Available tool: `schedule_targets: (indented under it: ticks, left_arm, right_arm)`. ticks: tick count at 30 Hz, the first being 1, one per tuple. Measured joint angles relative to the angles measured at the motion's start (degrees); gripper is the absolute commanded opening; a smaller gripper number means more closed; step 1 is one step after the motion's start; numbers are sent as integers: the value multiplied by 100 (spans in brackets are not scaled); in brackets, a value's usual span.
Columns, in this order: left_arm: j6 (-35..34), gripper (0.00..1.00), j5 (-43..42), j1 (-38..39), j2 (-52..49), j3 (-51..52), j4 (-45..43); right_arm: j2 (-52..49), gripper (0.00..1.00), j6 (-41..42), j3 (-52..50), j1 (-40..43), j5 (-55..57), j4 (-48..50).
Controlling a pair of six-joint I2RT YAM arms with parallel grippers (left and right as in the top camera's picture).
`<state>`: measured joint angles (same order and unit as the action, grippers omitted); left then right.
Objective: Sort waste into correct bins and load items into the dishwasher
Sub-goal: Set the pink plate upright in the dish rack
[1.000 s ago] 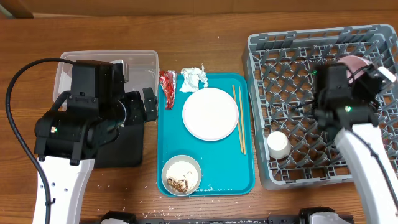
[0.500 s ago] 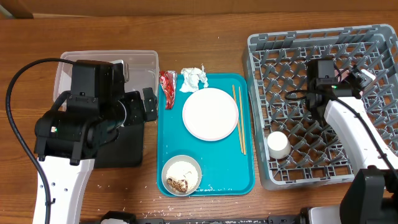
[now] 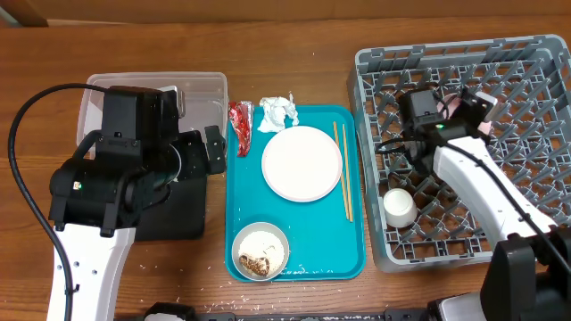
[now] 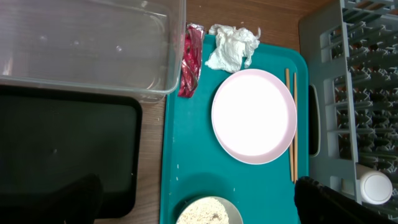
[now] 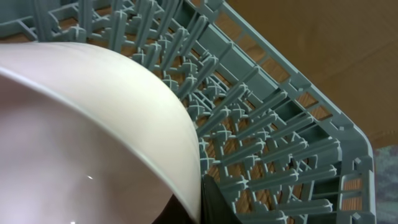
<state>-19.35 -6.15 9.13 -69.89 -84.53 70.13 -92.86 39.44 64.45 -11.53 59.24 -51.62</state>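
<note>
My right gripper (image 3: 466, 107) is shut on the rim of the small pink bowl (image 5: 81, 137) and holds it over the back middle of the grey dish rack (image 3: 535, 53). A white cup (image 3: 398, 207) stands in the rack's front left. My left gripper (image 4: 199, 186) is open and empty above the black tray (image 3: 174, 214) and the clear tub (image 3: 201, 85). On the teal tray (image 3: 357, 254) lie the plate (image 3: 302, 162), chopsticks (image 3: 343, 169), napkin (image 3: 278, 111) and a white bowl of rice and scraps (image 3: 260, 251). The red wrapper (image 3: 240, 125) lies at the tray's left edge.
Loose rice grains (image 3: 178, 299) lie on the teal tray by its front edge. The left arm's black cable (image 3: 22, 134) loops over the table's left side. The rack's upright pegs (image 5: 261, 106) stand close to the held bowl.
My right arm has swung left across the rack with the pink bowl in its grip. The left arm and everything on the teal tray have stayed still.
</note>
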Motion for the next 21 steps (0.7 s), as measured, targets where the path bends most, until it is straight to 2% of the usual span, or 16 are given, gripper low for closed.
schedule_targets:
  ticks: [21]
  left_arm:
    - [0, 100, 0, 0, 0, 0, 0]
  right_arm:
    - [-129, 4, -289, -4, -13, 835, 197]
